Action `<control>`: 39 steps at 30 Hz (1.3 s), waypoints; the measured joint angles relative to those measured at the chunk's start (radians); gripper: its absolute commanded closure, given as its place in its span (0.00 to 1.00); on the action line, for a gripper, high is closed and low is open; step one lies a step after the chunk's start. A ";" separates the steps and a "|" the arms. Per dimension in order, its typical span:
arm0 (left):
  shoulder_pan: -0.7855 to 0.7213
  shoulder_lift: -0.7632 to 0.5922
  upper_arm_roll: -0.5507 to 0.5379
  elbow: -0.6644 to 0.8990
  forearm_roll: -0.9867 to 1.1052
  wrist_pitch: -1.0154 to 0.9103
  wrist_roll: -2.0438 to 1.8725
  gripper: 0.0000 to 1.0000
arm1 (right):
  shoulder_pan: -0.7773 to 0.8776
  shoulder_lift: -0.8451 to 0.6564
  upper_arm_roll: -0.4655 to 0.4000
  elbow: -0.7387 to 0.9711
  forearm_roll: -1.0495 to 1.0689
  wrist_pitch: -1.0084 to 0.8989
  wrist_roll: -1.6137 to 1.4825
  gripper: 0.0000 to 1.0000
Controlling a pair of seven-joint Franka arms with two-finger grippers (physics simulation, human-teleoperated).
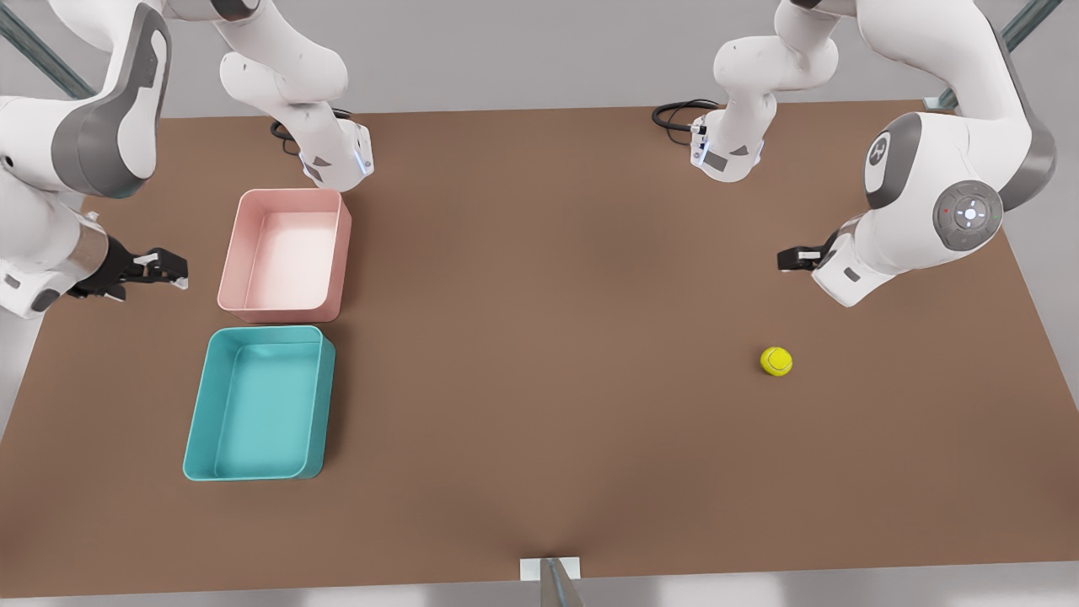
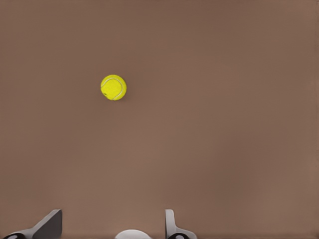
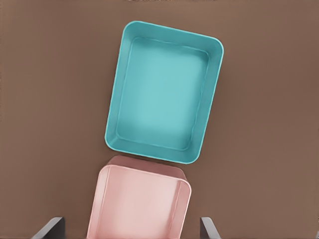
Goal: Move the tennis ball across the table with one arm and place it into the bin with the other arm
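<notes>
Tennis ball lies on table, seam plain in left wrist view.

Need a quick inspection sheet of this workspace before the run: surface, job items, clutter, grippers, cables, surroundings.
Surface: brown table, flat, no marks seen.
Job's things: tennis ball rests on the table toward the front view's right, apart from everything; teal bin on the front view's left, nothing inside.
Clutter: pink tub just behind the teal bin, nothing inside.
Grippers: left gripper open, above the table near the ball, holding nothing; right gripper open, beside the tubs, holding nothing.
Cables: black loops at both arm bases.
Surroundings: grey floor, metal struts at the corners.
</notes>
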 measured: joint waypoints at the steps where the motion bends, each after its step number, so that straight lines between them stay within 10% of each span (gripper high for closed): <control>1: 0.000 0.000 0.000 -0.001 -0.001 0.000 0.000 0.00 | 0.003 0.000 0.000 0.000 -0.002 0.002 -0.007 0.00; 2: 0.000 0.000 0.000 -0.001 -0.001 0.000 -0.001 0.00 | 0.003 0.000 -0.001 0.000 -0.003 0.004 -0.013 0.00; 3: -0.002 0.011 0.003 0.001 -0.006 0.001 -0.001 0.38 | 0.001 0.000 -0.002 -0.001 -0.004 0.006 -0.019 0.00; 5: 0.012 0.070 0.013 -0.011 -0.018 0.039 0.012 0.79 | -0.007 0.003 -0.004 -0.004 -0.005 0.008 -0.030 0.00; 13: 0.092 0.354 0.049 -0.027 0.092 0.357 0.425 0.79 | -0.014 0.062 -0.023 -0.002 -0.048 0.000 -0.065 0.00; 39: 0.165 0.417 0.107 -0.409 0.148 0.920 1.510 0.79 | -0.009 0.083 -0.023 -0.001 -0.057 -0.006 -0.113 0.00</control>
